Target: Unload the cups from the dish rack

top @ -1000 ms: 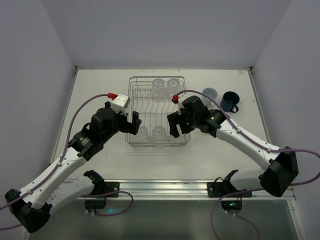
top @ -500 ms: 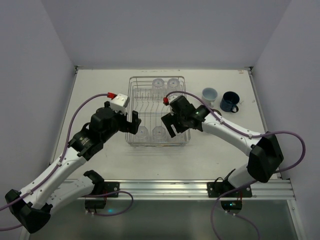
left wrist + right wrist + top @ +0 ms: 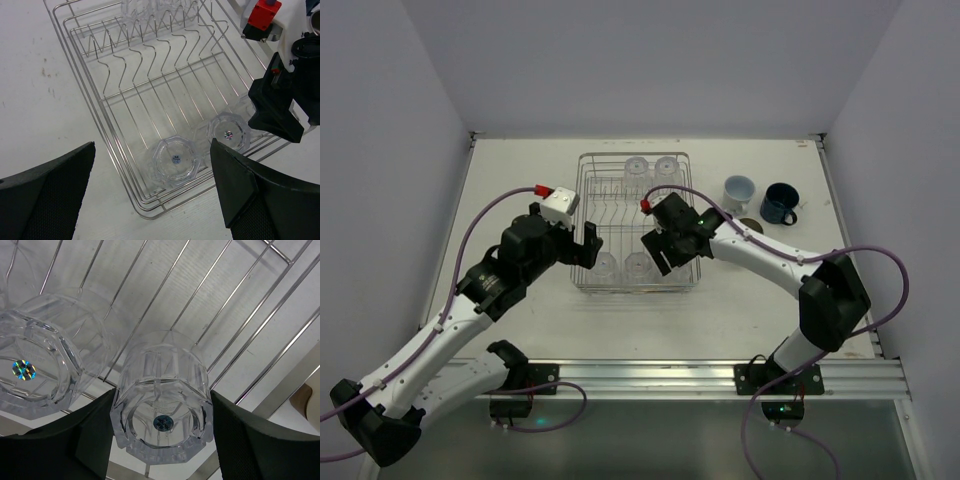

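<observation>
Two grippers over the dish rack (image 3: 583, 200), one bracketing a clear tumbler (image 3: 160, 390).
Right gripper (image 3: 665, 252) stands partly open with that tumbler between its fingers (image 3: 87, 440), one at each side of the glass; whether it truly grips I cannot tell. Another tumbler (image 3: 40, 360) sits just beside one finger. Left gripper (image 3: 152, 145) hangs spread wide and empty above the rack.

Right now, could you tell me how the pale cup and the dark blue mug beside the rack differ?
The pale cup is light blue-grey; the dark blue mug is navy. The mug shows a handle, the pale cup none. The pale cup stands nearer the dish rack. Both stand upright on the table, outside it.
</observation>
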`<state>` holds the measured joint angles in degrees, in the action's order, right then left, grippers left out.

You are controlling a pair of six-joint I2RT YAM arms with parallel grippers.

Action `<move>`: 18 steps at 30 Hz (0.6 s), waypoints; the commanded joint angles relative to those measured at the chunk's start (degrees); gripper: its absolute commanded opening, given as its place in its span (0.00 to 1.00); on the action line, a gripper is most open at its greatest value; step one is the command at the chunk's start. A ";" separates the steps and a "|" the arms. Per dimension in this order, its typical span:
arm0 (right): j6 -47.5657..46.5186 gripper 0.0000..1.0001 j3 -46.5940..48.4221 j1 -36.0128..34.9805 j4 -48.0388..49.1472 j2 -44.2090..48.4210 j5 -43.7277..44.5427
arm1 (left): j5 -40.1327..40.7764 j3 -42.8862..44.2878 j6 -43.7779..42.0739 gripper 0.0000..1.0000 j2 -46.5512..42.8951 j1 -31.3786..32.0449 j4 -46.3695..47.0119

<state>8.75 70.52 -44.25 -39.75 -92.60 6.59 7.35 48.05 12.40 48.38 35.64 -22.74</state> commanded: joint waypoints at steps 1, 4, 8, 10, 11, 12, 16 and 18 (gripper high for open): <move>0.03 0.33 3.30 -0.14 -0.77 3.98 2.55 | -1.90 0.37 -0.98 1.00 -0.57 -0.57 2.70; 0.82 0.26 4.18 -0.05 0.19 7.24 2.99 | -3.04 0.99 -0.46 1.00 -0.74 -0.57 3.23; 2.40 0.20 4.63 -0.05 2.39 13.48 3.34 | -7.08 1.69 1.65 1.00 -2.15 -0.57 5.16; 3.90 0.17 4.28 0.04 4.14 15.24 3.52 | -11.04 2.31 3.23 1.00 -3.03 -0.57 6.56; 4.60 0.17 3.84 -0.05 5.02 17.17 3.34 | -12.00 2.48 3.68 1.00 -3.38 -0.66 7.01; 6.17 0.16 2.62 0.04 6.34 18.14 2.99 | -12.80 2.57 4.29 1.00 -3.82 -0.57 7.53; 12.59 0.15 -2.74 1.00 18.25 23.85 -4.19 | -19.38 1.35 10.69 0.99 -4.00 -0.57 12.70; 17.58 0.15 -7.05 1.62 23.37 27.18 -6.41 | -23.24 -0.75 13.42 0.97 -3.47 -0.66 15.70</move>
<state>17.89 67.66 -43.46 -28.16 -69.38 4.89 -7.27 48.05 19.62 44.71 35.42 -14.35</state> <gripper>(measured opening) 0.708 0.978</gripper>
